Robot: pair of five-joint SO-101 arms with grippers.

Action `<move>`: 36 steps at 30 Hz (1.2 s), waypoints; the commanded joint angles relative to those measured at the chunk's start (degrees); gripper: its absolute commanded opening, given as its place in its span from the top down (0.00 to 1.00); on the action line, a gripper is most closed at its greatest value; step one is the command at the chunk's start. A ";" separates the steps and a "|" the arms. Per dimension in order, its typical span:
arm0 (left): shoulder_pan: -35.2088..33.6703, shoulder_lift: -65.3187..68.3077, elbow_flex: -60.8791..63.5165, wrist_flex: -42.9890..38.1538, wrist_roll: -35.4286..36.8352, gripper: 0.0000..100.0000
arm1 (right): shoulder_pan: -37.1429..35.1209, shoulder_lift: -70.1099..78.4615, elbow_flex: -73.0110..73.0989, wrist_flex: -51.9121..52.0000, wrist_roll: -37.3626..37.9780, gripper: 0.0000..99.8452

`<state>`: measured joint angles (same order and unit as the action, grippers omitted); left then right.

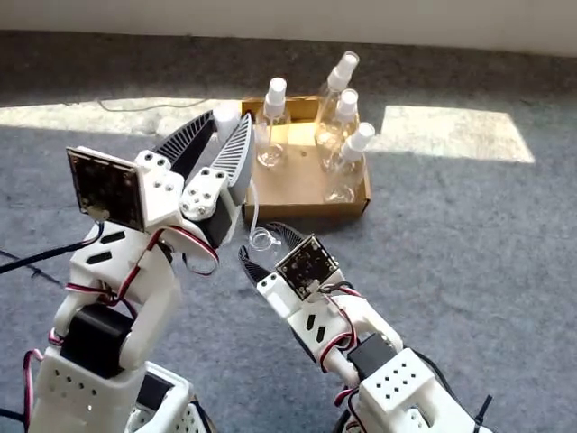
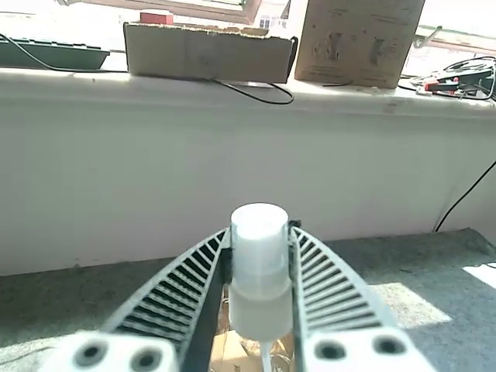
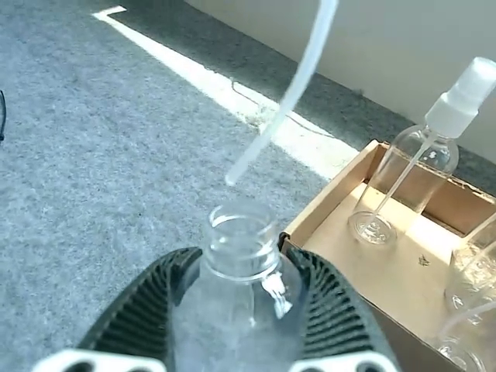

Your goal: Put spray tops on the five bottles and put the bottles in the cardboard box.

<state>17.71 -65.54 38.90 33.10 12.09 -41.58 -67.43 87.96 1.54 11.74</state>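
Currently the fifth and last bottle is at the capping step. The left gripper [image 1: 227,122] is clamped on a white spray top [image 2: 260,267], held high above the carpet [image 1: 469,271]; a thin tube [image 3: 287,93] hangs down from the top. The right gripper [image 3: 244,260] is closed around the open bottle [image 3: 242,232], which is tilted and just beside the near wall of the box [image 1: 306,209]; the tube's tip hangs just above the bottle's mouth and a little to one side, not yet inside.

The next move, as I judge it, calls for lining the tip up over the mouth, lowering the top straight so the tube threads in, then seating the top on the neck; the tube looks bendy and slants, so it may catch on the rim; after that the bottle needs lifting over the box wall.

Four capped bottles [image 1: 347,162] stand in the box, toward its back and one side; the near corner by the grippers looks bare, a likely place for the fifth; the tall tops could be knocked on the way in. Behind, in the left wrist view, a white sill [image 2: 93,77] carries cartons and cables, well apart from the work.
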 commanded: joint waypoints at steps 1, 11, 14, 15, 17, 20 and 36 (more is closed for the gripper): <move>0.84 -0.13 -3.82 -1.58 0.88 0.98 | 0.75 -1.01 -0.75 -1.10 -0.44 0.99; 1.63 -0.48 2.33 -1.49 0.97 0.98 | 0.75 -1.01 -0.75 -0.92 -0.44 0.99; 4.00 -0.57 5.05 -1.32 0.97 0.98 | 0.84 -1.01 -0.75 -0.92 -0.44 0.99; 4.62 -0.66 6.11 -1.32 0.97 0.98 | 1.01 -1.01 -0.75 -0.92 -0.44 0.99; 5.14 -0.66 7.96 -1.32 0.97 0.98 | 1.10 -1.01 -0.75 -0.92 -0.44 0.99; 5.14 -0.66 10.86 -1.23 0.97 0.98 | 1.10 -1.01 -0.84 -0.92 -0.70 0.99; 4.88 -0.75 14.55 9.67 -5.89 0.97 | 3.74 -1.01 -1.10 -0.92 -0.88 0.99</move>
<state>22.29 -65.54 53.76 40.66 8.13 -39.03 -67.43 87.96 1.54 11.56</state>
